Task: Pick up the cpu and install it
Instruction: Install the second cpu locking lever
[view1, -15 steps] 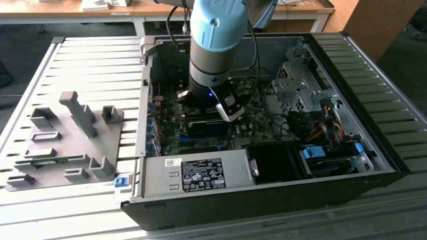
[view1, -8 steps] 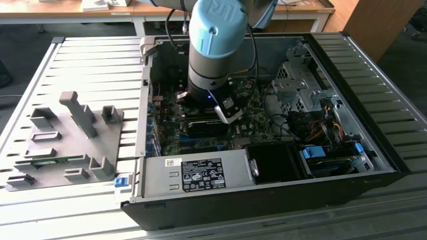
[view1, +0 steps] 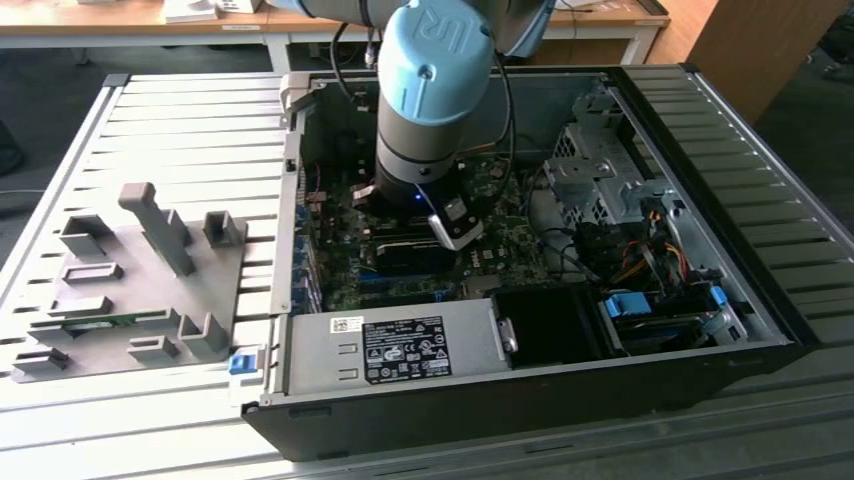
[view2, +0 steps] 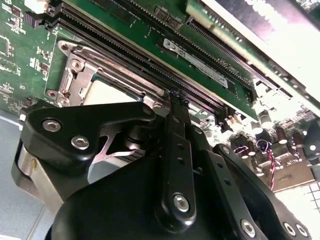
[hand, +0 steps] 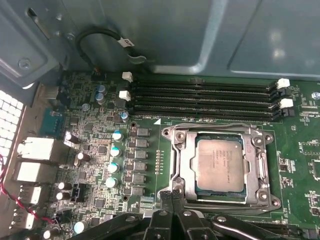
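Here the gripper (hand: 172, 196) hangs with fingers pressed together, holding nothing, just beside the socket frame (hand: 176, 165). The cpu (hand: 220, 164) sits inside that frame, beyond the fingertips; memory slots (hand: 200, 95) run farther off.

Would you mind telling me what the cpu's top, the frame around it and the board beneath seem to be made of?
The cpu top looks like brushed metal, silver-grey with a dull sheen. The socket frame around it seems to be bare stamped steel: bright, glinting, with screw heads at its corners. The motherboard looks like lacquered green circuit laminate, glossy, with fine traces and soldered parts.
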